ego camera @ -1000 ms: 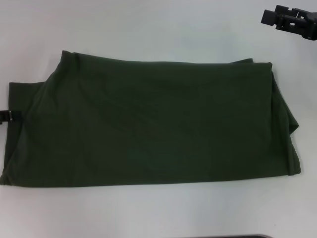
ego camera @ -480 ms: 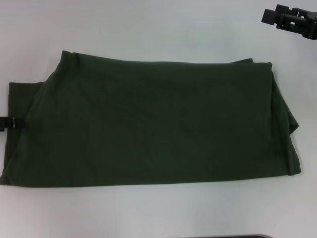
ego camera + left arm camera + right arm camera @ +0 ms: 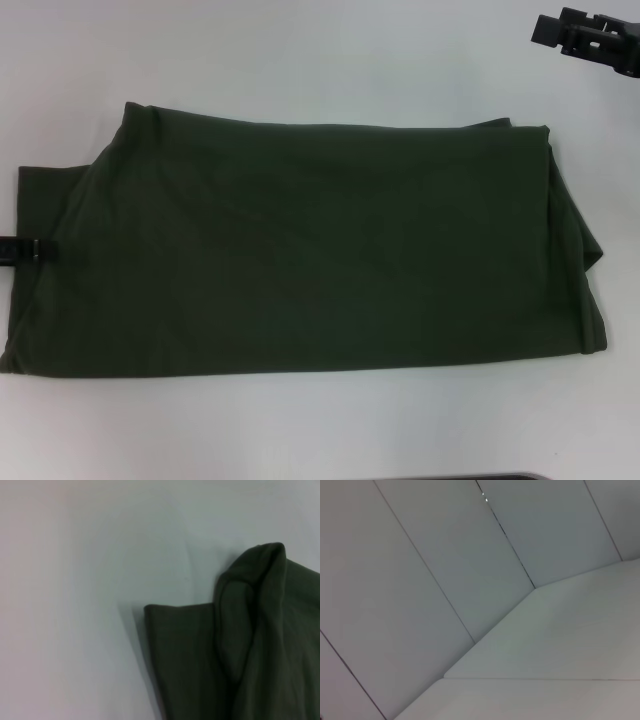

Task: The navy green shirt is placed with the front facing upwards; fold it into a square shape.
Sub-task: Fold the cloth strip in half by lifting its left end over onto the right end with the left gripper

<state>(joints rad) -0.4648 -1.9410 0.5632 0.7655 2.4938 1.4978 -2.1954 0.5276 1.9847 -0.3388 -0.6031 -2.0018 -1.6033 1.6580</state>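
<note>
Lying flat across the white table (image 3: pixel 300 430), the navy green shirt (image 3: pixel 310 260) is folded into a wide rectangle, plain side up, w/ layered edges bunched at its left end. Left gripper (image 3: pixel 20 250) sits at the shirt's left edge, only a black tip visible, not gripping cloth, can't tell if jaws are open. Right gripper (image 3: pixel 585 38) hangs far right, well apart from shirt, jaw state unclear

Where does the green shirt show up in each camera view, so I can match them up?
Head view: the navy green shirt lies folded into a wide band across the middle of the white table, with the left hand at its left edge.
Left wrist view: the shirt's corner and rolled fold fill the lower right.
Right wrist view: not in it; only table and wall panels.
Shared landmark: the white table surface.
</note>
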